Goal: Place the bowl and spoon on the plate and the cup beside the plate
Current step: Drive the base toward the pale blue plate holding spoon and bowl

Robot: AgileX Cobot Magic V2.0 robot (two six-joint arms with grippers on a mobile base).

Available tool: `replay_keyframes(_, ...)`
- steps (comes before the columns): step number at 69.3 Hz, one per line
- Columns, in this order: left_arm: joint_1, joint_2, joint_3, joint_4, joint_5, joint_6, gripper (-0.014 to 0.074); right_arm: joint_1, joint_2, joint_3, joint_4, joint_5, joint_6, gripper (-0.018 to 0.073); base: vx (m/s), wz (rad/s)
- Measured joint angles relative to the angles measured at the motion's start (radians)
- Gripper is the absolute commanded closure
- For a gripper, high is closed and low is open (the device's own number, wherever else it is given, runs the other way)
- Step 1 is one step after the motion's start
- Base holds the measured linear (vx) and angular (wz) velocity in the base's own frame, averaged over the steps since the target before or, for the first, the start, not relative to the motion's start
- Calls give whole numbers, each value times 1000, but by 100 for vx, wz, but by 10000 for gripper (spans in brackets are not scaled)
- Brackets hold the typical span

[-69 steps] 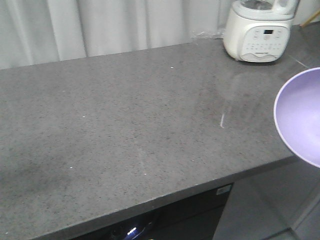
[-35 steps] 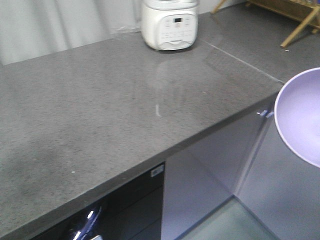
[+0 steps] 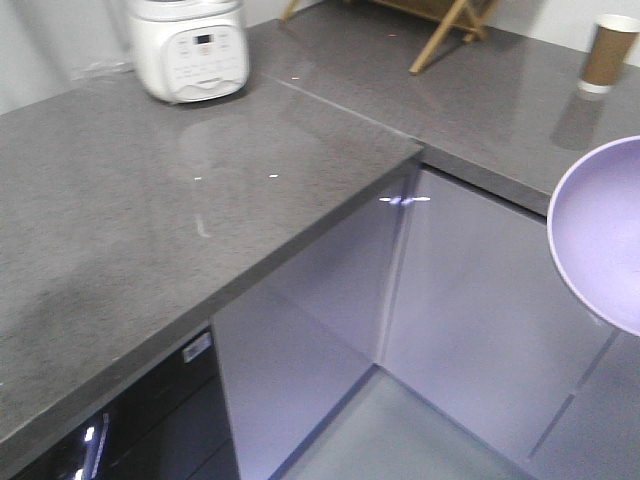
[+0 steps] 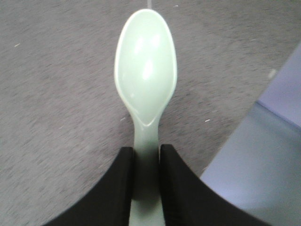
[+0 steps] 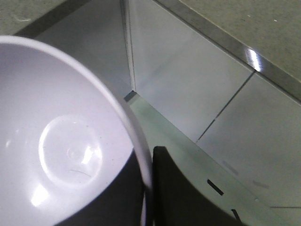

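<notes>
My left gripper (image 4: 146, 153) is shut on the handle of the pale mint-green spoon (image 4: 146, 70), whose scoop points away from me over the grey countertop (image 4: 56, 94). The lavender bowl (image 5: 56, 141) is pinched at its rim by my right gripper (image 5: 148, 162), one finger inside and one outside. In the front view the bowl (image 3: 605, 235) hangs at the right edge, over the cabinet fronts. The brown paper cup (image 3: 607, 52) stands upright on the far right counter. The plate is out of view.
The grey counter (image 3: 120, 220) runs in an L with an inner corner at the cabinet doors (image 3: 470, 290). A white rice cooker (image 3: 190, 45) stands at the back left. A wooden rack (image 3: 440, 30) rests on the far counter.
The front view has swung to the right: the rice cooker slid left across the frame, and the counter's corner, cabinet doors and cup came into view. The bowl keeps its place in the frame.
</notes>
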Motion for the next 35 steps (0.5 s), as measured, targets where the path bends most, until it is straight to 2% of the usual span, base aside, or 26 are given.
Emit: replay_keyframes(35,0,0,0,0,0,0,603,0,0,0,0,0,0,566,7,-60)
